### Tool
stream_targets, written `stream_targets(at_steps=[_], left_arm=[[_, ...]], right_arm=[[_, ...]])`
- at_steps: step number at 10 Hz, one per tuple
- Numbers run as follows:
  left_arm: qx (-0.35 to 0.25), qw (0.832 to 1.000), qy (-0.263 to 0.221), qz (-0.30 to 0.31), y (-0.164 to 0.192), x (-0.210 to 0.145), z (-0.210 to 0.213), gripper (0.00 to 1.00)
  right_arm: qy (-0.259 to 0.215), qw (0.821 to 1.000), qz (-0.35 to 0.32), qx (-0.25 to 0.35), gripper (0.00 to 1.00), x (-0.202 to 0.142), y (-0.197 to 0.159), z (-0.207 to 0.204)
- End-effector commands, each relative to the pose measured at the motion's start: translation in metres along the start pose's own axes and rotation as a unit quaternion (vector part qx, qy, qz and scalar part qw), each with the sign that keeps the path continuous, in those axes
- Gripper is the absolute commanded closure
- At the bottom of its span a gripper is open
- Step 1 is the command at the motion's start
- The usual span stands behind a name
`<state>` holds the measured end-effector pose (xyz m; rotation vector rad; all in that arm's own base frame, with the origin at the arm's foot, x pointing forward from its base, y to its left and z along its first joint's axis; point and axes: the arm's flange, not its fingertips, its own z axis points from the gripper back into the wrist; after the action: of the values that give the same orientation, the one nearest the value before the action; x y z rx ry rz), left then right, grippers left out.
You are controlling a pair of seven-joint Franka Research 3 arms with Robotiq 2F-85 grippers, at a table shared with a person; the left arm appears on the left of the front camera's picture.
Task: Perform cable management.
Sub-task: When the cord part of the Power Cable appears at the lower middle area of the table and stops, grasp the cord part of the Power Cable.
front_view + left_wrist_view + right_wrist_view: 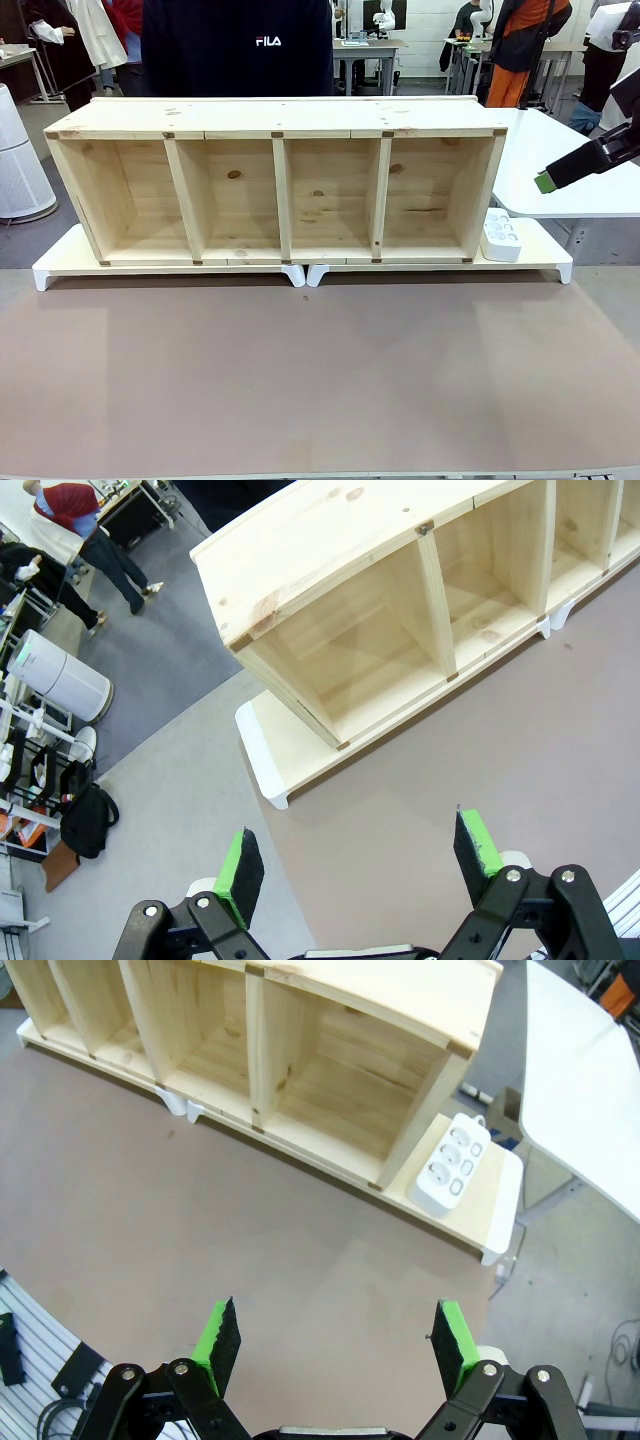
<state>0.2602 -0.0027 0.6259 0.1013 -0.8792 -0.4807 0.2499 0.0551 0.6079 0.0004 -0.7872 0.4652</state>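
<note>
Right gripper (330, 1332) open; person (237, 45) behind shelf (275, 133)

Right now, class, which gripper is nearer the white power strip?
Right. The right gripper hovers open, above and just right of the white power strip at the wooden shelf's right end. The left gripper hangs open off the shelf's opposite, left end.
</note>
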Motion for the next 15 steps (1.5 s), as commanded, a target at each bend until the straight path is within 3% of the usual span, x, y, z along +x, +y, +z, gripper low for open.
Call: stream_targets(at_steps=[1, 15], left_arm=[[0.001, 1.000, -0.001, 0.000, 0.0000, 0.0001, 0.0011, 0.00], [0.001, 1.000, -0.001, 0.000, 0.0000, 0.0001, 0.0011, 0.00]], right_arm=[[0.001, 1.000, 0.000, 0.000, 0.00, -0.0002, -0.0003, -0.0008], [0.001, 1.000, 0.000, 0.000, 0.00, -0.0002, -0.0003, -0.0008]])
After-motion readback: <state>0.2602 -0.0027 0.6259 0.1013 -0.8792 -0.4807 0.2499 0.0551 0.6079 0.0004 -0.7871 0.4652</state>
